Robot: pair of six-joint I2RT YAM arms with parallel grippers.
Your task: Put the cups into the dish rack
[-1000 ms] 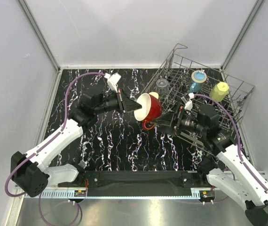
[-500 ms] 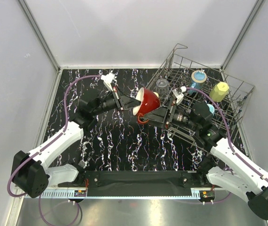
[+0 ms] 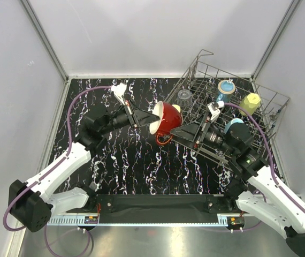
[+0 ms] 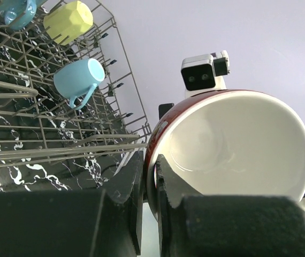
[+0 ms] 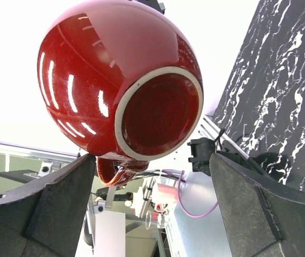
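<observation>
You had most of the load done. Five cups sat inside the dish rack (image 3: pixel 259 86): the clear tumbler (image 3: pixel 184 97) near its front corner, a pale yellow cup just behind the red mug, the teal cup (image 3: pixel 226 88) and the yellow-green cup (image 3: pixel 250 103) further back, and the light-blue cup (image 3: pixel 233 126) beside the right arm.

The red mug (image 3: pixel 167 118) was not yet in. It hung in the air above the desk (image 3: pixel 136 155), just off the rack's near-left edge, tipped on its side with its pale inside facing the left arm. Your left gripper (image 3: pixel 151 119) had its jaws pinching the mug's rim, one finger inside the wall and one outside. Your right gripper (image 3: pixel 180 131) pointed at the mug's base with its jaws spread wide on either side, touching nothing as far as the wrist view showed.

I'd judge this a hand-over about to happen. What was left was closing on the mug, releasing it from the left and setting it among the tines. No other loose cup showed on the desk.
</observation>
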